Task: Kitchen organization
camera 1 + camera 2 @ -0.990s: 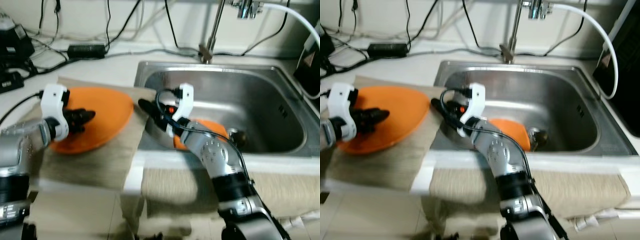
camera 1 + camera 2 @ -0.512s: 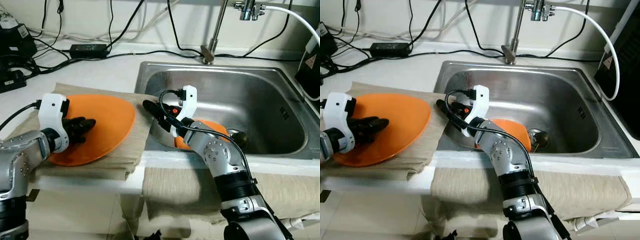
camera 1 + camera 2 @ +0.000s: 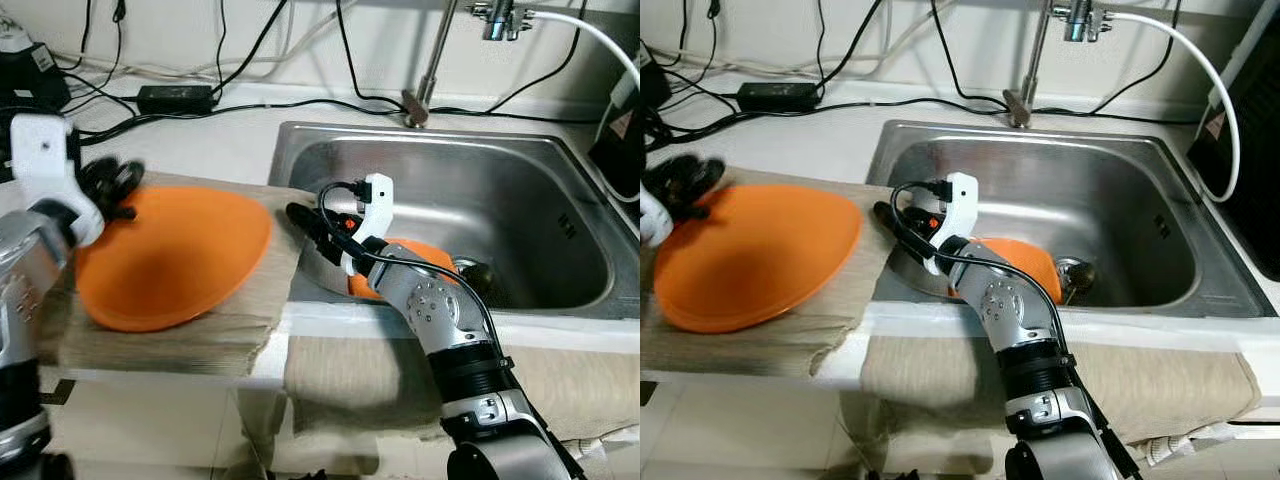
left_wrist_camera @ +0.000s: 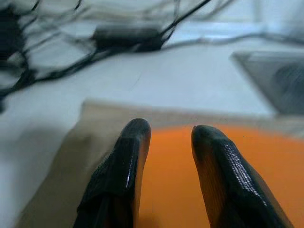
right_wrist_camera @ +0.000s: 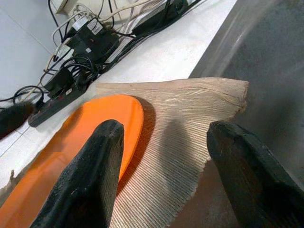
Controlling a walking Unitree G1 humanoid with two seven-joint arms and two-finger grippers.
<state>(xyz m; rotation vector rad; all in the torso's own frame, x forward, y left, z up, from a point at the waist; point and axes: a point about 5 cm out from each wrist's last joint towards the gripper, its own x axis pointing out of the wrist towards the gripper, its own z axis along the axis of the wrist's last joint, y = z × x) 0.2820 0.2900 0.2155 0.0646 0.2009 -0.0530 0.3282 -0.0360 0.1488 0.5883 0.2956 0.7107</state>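
Left gripper [image 3: 112,182] has lifted off the plate [image 3: 170,255] and pulled back to its far-left rim; half a second ago it rested on the plate's near-left part. Plate now lies free on the cloth [image 3: 230,325] on the tabletop [image 3: 220,140], left of the sink [image 3: 560,165], same spot as before. In the left wrist view the fingers [image 4: 123,166] stand narrowly apart, empty, hovering over the plate's edge.

Right gripper [image 3: 305,225] unchanged: at the sink's left rim, pointing toward the cloth and plate, fingers [image 5: 90,175] spread wide, holding nothing. A second plate [image 3: 1025,262] sits in the sink basin behind the right arm, next to the drain [image 3: 478,272].

Judgement: left gripper still looks at work on the first plate, so that step seems not yet done. The left rim of the plate on the cloth is likely next; left gripper is nearest.
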